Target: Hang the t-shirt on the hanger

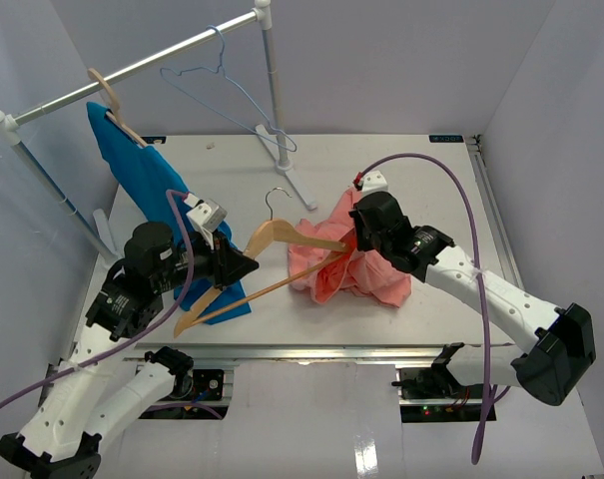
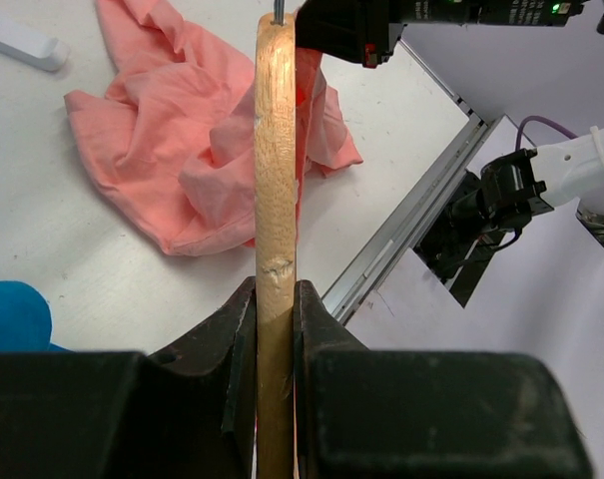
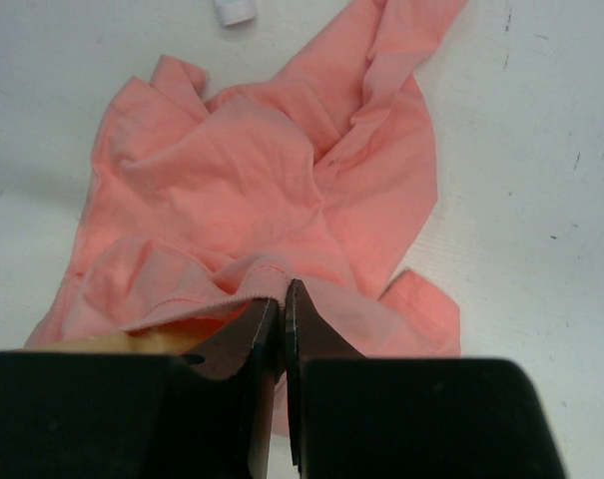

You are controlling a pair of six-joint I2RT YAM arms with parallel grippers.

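The salmon-pink t-shirt [image 1: 366, 271] [image 2: 172, 150] [image 3: 272, 170] lies crumpled on the white table, right of the middle. The light wooden hanger [image 1: 282, 236] [image 2: 275, 150] is held off the table, its right arm reaching into the shirt and its metal hook pointing to the far side. My left gripper [image 1: 238, 265] [image 2: 275, 301] is shut on the hanger's left arm. My right gripper [image 1: 353, 238] [image 3: 283, 295] is shut on a ribbed edge of the t-shirt and lifts it over the hanger's end, a bit of wood [image 3: 112, 342] showing under the fabric.
A bright blue shirt [image 1: 142, 190] hangs from a tan hanger on the clothes rack [image 1: 132, 70] at the far left. A pale-blue wire hanger [image 1: 222, 85] hangs further right. The rack's white foot [image 1: 297, 180] [image 2: 22, 40] stands just beyond the t-shirt. The table's metal front rail [image 2: 411, 220] runs close by.
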